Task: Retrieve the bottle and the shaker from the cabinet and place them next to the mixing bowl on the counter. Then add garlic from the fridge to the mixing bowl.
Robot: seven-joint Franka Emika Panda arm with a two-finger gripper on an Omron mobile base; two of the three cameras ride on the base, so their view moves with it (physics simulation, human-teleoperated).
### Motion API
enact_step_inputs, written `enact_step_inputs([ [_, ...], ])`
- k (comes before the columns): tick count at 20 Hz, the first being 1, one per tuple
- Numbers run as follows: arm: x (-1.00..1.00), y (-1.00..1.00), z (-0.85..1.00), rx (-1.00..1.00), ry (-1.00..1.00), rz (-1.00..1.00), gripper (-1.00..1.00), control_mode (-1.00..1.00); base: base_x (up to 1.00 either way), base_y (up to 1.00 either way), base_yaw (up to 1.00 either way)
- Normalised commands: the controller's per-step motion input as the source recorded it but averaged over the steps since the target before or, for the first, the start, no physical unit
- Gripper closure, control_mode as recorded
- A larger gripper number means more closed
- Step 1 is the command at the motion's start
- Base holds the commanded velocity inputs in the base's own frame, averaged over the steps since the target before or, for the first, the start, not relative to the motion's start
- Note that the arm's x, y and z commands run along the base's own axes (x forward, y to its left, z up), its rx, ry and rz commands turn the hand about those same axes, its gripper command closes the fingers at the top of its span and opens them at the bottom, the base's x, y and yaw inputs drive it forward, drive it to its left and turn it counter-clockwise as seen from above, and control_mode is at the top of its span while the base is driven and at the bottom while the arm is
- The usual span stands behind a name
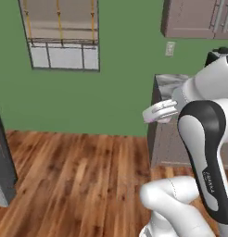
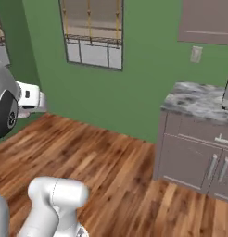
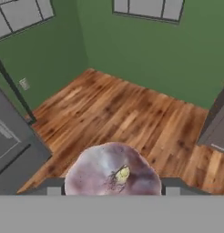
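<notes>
Gripper (image 3: pixel 113 193): fingers closed on the garlic (image 3: pixel 113 175), a bulb pinched at its widest, root end facing the camera.
Handling: judged light, firm, papery-skinned; a moderate squeeze should do.
Floor (image 3: pixel 132 113): open wood below, free to travel.
Counter (image 2: pixel 194 99): edge and end panel ahead; clear the corner before lowering.
Fridge (image 3: pixel 13 145): close alongside.

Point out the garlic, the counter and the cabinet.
garlic (image 3: pixel 113 175): hand view, on the bulb's pinkish skin beside its root end, between the tool's tips.
counter (image 2: pixel 192 100): right base view, on the bare marbled top.
cabinet (image 1: pixel 190 18): left base view, on the door panel.
</notes>
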Motion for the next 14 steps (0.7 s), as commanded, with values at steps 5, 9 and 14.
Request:
enact_step_inputs([
  [5,0.0,0.0,0.0,0.0,0.0,0.0,1.0,1.0,0.12,-0.15,-0.85],
  [9,0.0,0.0,0.0,0.0,0.0,0.0,1.0,1.0,0.59,-0.67,-0.57],
  [14,0.0,0.0,0.0,0.0,0.0,0.0,1.0,1.0,0.88,-1.0,-0.28],
])
